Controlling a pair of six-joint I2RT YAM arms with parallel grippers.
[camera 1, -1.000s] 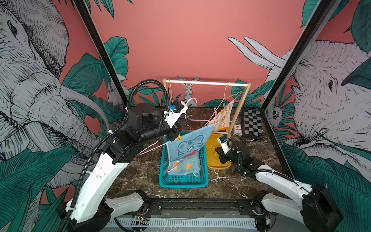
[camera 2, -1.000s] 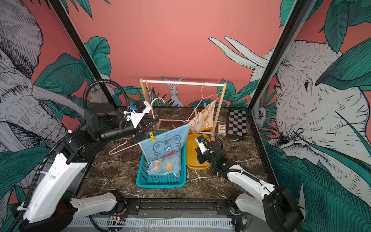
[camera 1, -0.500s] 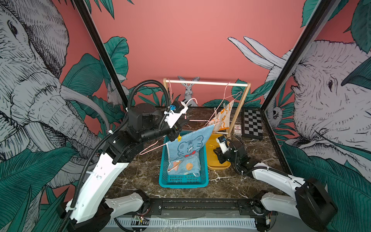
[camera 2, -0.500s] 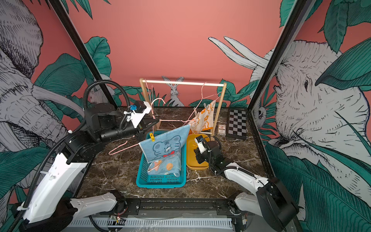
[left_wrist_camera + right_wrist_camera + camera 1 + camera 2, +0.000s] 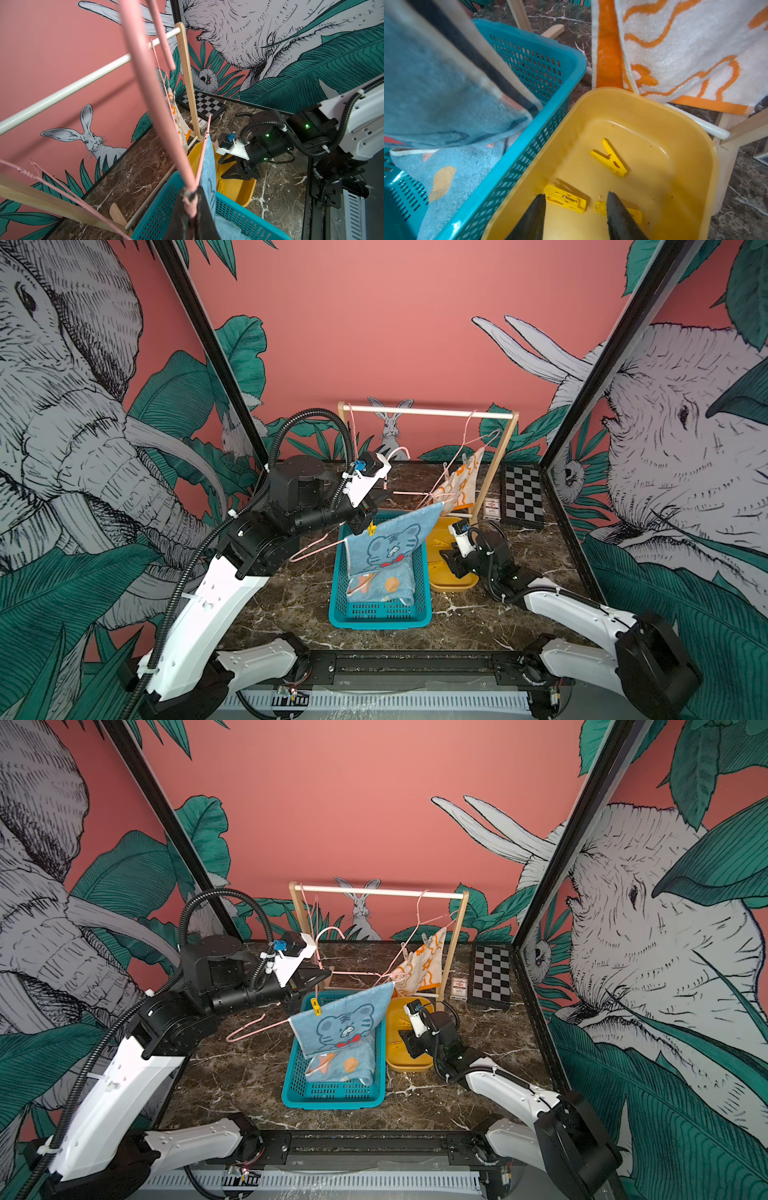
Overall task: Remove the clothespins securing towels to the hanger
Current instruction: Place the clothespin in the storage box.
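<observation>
Views from above, both alike: left gripper [image 5: 374, 506] clenched on the pink hanger [image 5: 316, 545] and raised over the teal basket [image 5: 380, 620], probably for a straight drop of the tiger towel [image 5: 390, 547] once freed. One yellow clothespin [image 5: 371, 528] pinning that towel's upper corner to the wire, no pin visible at the opposite corner. Spotted towel [image 5: 395, 589] already lying in the basket. Right gripper [image 5: 451, 562] low over the yellow tub [image 5: 455, 585], just beside the basket. Cream towel [image 5: 461, 481] hanging at the wooden rack [image 5: 428, 411], its pins too small to count. Left wrist view: fingers [image 5: 176, 218] pressed shut on the hanger's twisted neck, tiger towel [image 5: 207, 166] seen edge-on under the wire, right gripper [image 5: 239, 172] with jaws parted above the tub. Right wrist view: right gripper [image 5: 575, 196] released, jaws well apart and grasping nothing. Three clothespins [image 5: 609, 161] loose in the tub [image 5: 612, 91]: one between the jaws, one partly hidden behind a finger, one farther in. Apparent roles: tub for removed pins, basket for freed towels. Judged progress: partway, with at least the tiger towel's pin left.
</observation>
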